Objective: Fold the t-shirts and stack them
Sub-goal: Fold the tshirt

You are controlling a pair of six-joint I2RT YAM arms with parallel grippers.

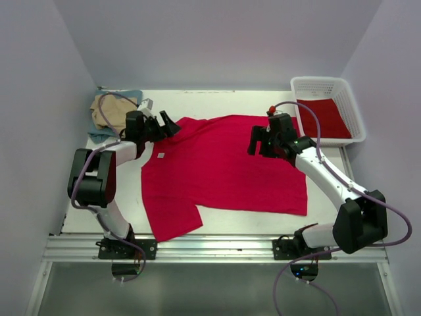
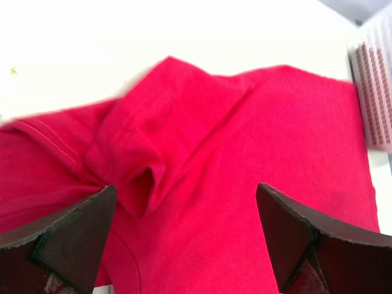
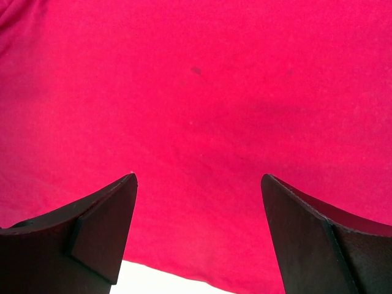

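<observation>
A bright red t-shirt (image 1: pixel 223 168) lies spread flat across the middle of the table, with a small white neck tag (image 1: pixel 160 155) near its left side. My left gripper (image 1: pixel 171 126) hovers over the shirt's far-left corner. In the left wrist view the left gripper (image 2: pixel 184 211) is open, and the cloth (image 2: pixel 245 153) below it shows a sleeve (image 2: pixel 138 153) folded over. My right gripper (image 1: pixel 256 142) is over the shirt's far-right part; the right gripper (image 3: pixel 199 202) is open with nothing in it, above flat red cloth (image 3: pixel 196 92). Tan and blue-grey t-shirts (image 1: pixel 110 112) lie stacked at the back left.
A white lattice basket (image 1: pixel 346 99) stands at the back right with another red t-shirt (image 1: pixel 322 117) inside; its wall (image 2: pixel 373 92) shows at the right edge of the left wrist view. White table (image 3: pixel 159 280) shows just beyond the shirt's edge under the right gripper. Walls close in on three sides.
</observation>
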